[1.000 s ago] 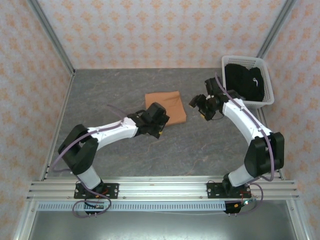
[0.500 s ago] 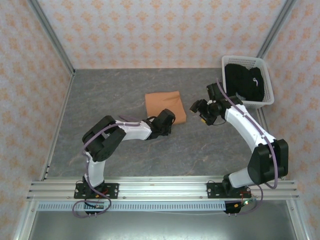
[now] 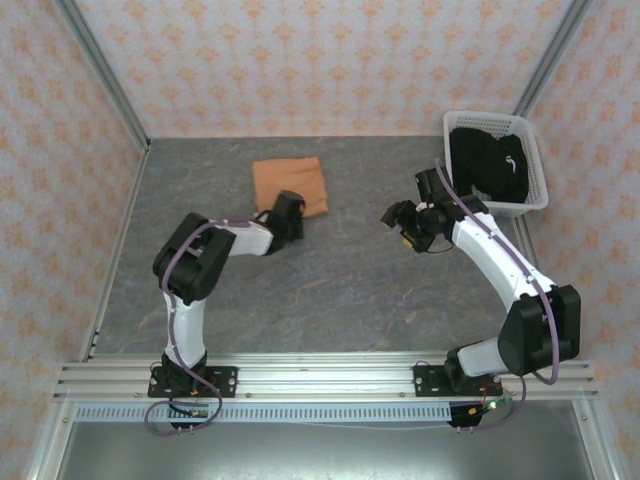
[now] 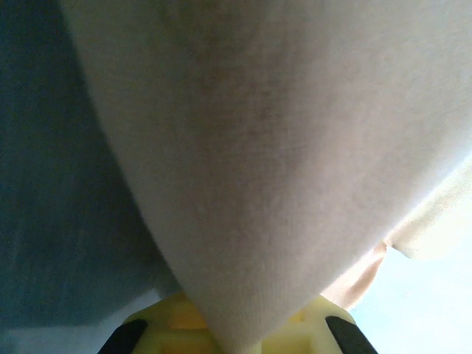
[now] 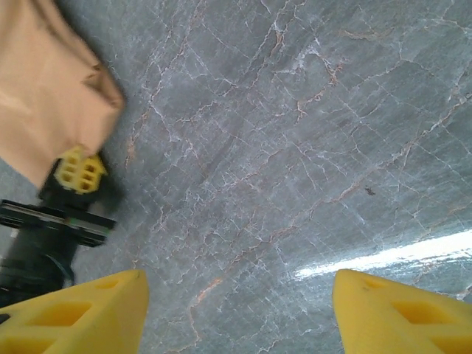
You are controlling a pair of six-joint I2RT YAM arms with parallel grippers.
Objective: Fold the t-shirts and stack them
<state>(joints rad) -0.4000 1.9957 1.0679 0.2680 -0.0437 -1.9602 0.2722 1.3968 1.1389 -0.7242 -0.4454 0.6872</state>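
Two tees: an orange tee (image 3: 290, 185) lies folded on the counter (image 3: 350, 290), left of centre toward the back. A black tee (image 3: 487, 165) is heaped in the white basket (image 3: 536, 198) at the right rear.
Just changed: within a second the orange tee has slid from mid-counter leftward and back, towed by the left gripper (image 3: 292, 210), which clamped down as it went.
Left gripper: pressed together on the tee's near edge, with cloth running down between its yellow fingertips (image 4: 158, 324).
Right gripper (image 3: 396, 214): spread and empty, hanging over bare counter between tee and basket (it has hardly budged).
Meaning: the first tee looks finished and is probably being parked as the base of the stack. The black one is yet to be fetched.
Materials: the tee is soft matte knit in a flat rectangle. The counter is grey and veined like marble, with a glossy glare. The basket is rigid slotted plastic.
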